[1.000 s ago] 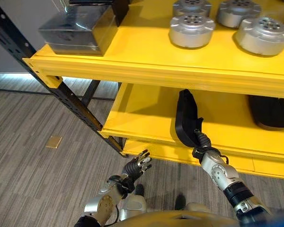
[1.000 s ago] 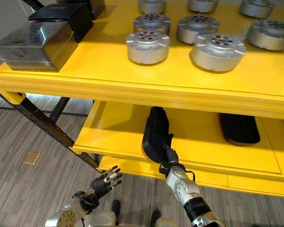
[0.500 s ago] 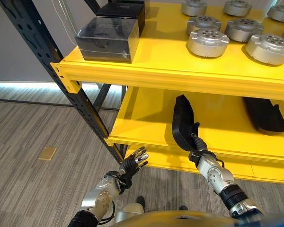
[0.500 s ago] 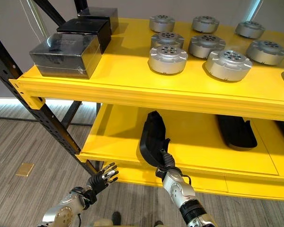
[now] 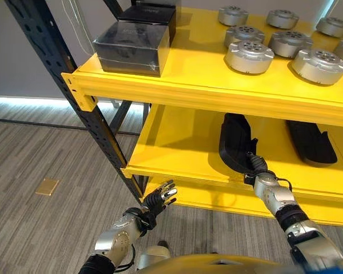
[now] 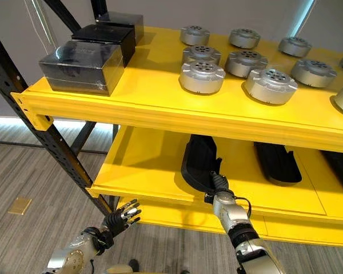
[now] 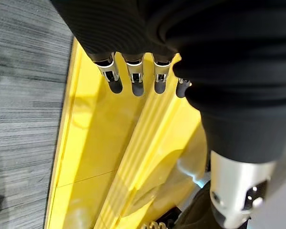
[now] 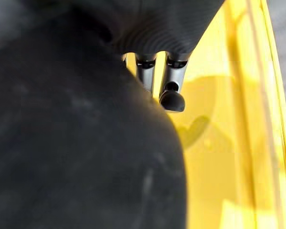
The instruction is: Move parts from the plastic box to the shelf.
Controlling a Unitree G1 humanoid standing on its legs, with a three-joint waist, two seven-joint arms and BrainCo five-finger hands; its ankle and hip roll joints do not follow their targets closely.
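Left eye view: the right hand [image 5: 257, 169] reaches onto the lower yellow shelf [image 5: 171, 142] and grips the near end of a long black part [image 5: 235, 146], which is held tilted above the shelf board with its far end pointing toward the back. In the right wrist view the black part [image 8: 76, 143] covers most of the hand, with two fingers [image 8: 171, 90] curled down over its edge above the yellow board. A second black part [image 5: 311, 141] lies just to the right on the same shelf, apart from the first.

The left hand [image 5: 160, 197] hangs low in front of the shelf's near left corner, above the grey floor [image 5: 40, 154], fingers spread and straight, holding nothing. In the left wrist view its fingers [image 7: 133, 78] point at the yellow shelf edge without touching it.

On the upper shelf [image 6: 160, 103] stand dark boxes [image 6: 83, 64] at the left and a group of round silver metal parts [image 6: 201, 75] to the right. A black upright post [image 5: 74, 97] carries the shelves at the left.
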